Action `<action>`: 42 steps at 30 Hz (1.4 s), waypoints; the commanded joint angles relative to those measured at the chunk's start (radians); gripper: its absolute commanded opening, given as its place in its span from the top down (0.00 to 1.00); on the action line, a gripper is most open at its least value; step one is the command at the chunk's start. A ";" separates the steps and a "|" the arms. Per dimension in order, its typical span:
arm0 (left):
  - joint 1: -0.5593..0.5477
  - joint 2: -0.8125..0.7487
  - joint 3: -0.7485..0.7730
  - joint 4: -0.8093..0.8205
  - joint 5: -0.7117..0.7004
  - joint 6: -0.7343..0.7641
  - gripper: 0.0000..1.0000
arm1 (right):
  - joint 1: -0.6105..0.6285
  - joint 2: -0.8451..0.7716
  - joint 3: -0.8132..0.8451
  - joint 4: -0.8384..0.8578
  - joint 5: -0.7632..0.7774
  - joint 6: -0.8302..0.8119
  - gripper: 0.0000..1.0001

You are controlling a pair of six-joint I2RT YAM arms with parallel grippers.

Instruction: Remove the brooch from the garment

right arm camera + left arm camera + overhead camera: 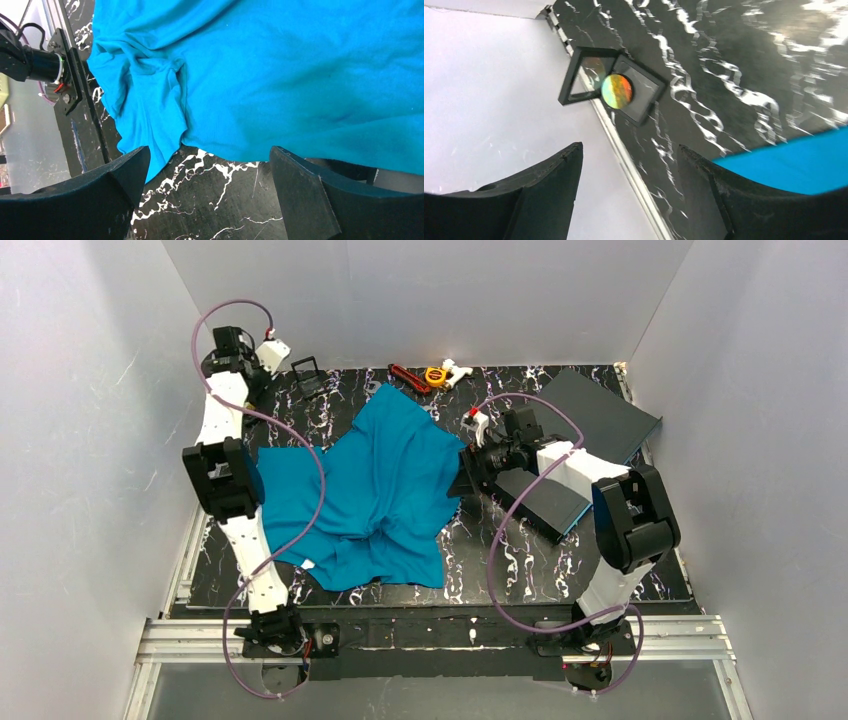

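Two arms work over a black, white-veined desk (500, 570), with the garment (380, 480) spread rumpled at the middle of the top view. This teal-blue T-shirt lies flat on the desk, and neither arm holds it.

The left arm reaches to the upper left of the top view, well apart from most of the cloth. In the left wrist view, the left pincer (630, 150) has its two dark fingers standing well apart with nothing between them. Beyond the fingertips, in the upper middle of that frame, a small black case (646, 90) lies open at the desk's edge by the white wall. The brooch (617, 91), a round disc with a rainbow sheen, rests in it near where the two halves meet. A corner of the teal cloth shows at the lower right of that frame.

The right pincer (210, 150) sits at the garment's right edge, just right of centre in the top view. Its fingers are spread as wide as they go and grip nothing. In the right wrist view, bare desk and a folded hem lie between them, and the cloth fills the upper frame.

A dark grey board (600, 415) lies at the upper right of the top view. A yellow tape measure (436, 376) and a red tool (408, 378) lie at the top centre.
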 commanded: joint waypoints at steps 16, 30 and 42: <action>-0.103 -0.889 -0.962 -0.545 0.777 0.127 0.61 | 0.153 -0.160 -0.095 -0.037 -0.083 0.007 0.06; -0.473 -1.017 -1.292 -0.381 0.674 -0.023 0.72 | 0.246 -0.080 -0.094 0.006 -0.131 0.031 0.12; -0.523 -0.848 -1.277 -0.232 0.585 -0.163 0.72 | 0.277 -0.035 -0.130 0.079 -0.144 0.068 0.19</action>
